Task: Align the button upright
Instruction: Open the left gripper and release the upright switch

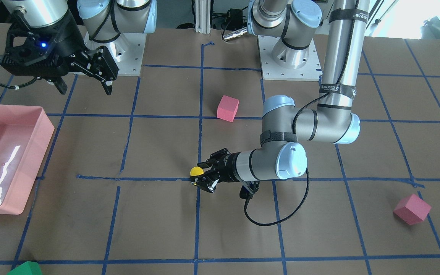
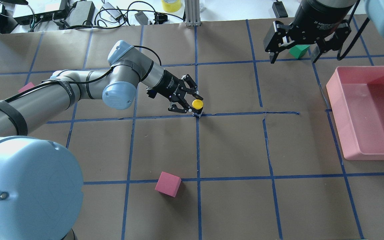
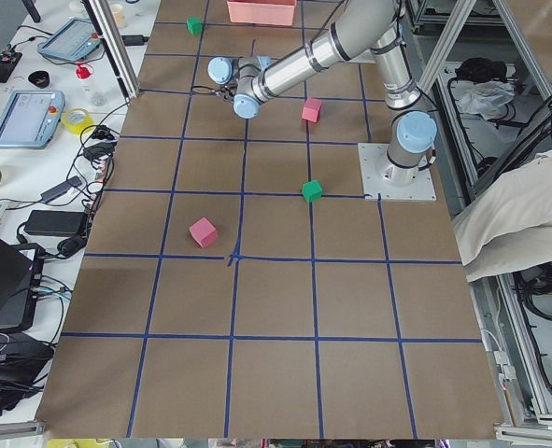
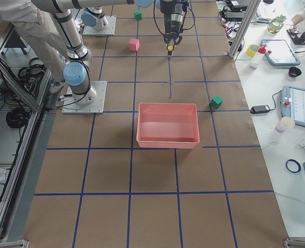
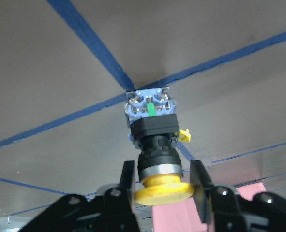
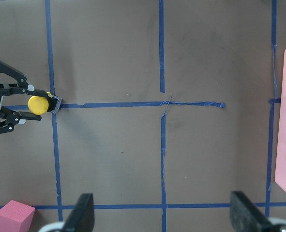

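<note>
Counts: 1 button, 2 pink foam cubes, 2 green foam cubes, 1 pink tray, 2 arms.

Button (image 2: 197, 106): sits at a blue tape crossing (image 2: 197, 115) mid-bench, grey-white base down on the bench (image 2: 232, 146), black body above it, yellow cap on top. Overhead and front views both show the cap above the base, so it reads as upright or v. close to it.

Left tool (image 2: 194, 104): comes in low and tilted about halfway between vertical and horizontal, narrowed around the button's top. Wrist view has one finger each side of the yellow cap, and the pads appear to touch it. Nothing else in its grip.

Right tool (image 1: 84, 87): up off the bench on the robot's right, spread wide, holding nothing. Its wrist cam looks straight down on the tape grid, w/ the button and left tool at the view's left edge.

First pink cube (image 1: 227, 108): on a tape line between the button and the robot bases, apart from both.
Second pink cube (image 1: 412, 209): well off to the robot's left, tilted vs. the grid.
First green cube (image 3: 312, 191): just beside the left arm's base plate.
Second green cube (image 3: 193, 25): far end, robot's right, near the tray on the operators' side.
Pink tray (image 4: 167, 143): robot's right, rectangular, well apart from the button.
</note>
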Controlling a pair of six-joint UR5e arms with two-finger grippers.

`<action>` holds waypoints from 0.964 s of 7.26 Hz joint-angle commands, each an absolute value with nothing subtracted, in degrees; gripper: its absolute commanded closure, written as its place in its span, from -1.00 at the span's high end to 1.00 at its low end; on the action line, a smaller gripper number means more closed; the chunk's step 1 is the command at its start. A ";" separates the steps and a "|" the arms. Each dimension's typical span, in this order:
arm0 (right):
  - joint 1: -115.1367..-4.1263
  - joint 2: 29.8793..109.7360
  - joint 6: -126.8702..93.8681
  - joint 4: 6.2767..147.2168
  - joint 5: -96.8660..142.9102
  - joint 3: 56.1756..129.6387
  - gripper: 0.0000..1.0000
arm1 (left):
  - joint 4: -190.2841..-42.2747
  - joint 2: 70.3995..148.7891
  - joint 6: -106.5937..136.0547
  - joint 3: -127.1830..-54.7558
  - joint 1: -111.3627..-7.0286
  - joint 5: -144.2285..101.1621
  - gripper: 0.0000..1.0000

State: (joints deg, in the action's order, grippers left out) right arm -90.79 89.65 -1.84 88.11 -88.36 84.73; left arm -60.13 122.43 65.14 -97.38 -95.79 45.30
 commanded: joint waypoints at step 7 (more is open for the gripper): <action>-90.79 89.65 -1.76 88.07 -88.33 84.73 1.00 | -77.89 104.36 41.43 -82.46 -96.59 69.82 1.00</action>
State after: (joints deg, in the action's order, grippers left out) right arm -90.79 89.65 -1.78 88.08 -88.37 84.73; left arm -71.47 108.29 52.58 -84.90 -96.44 63.75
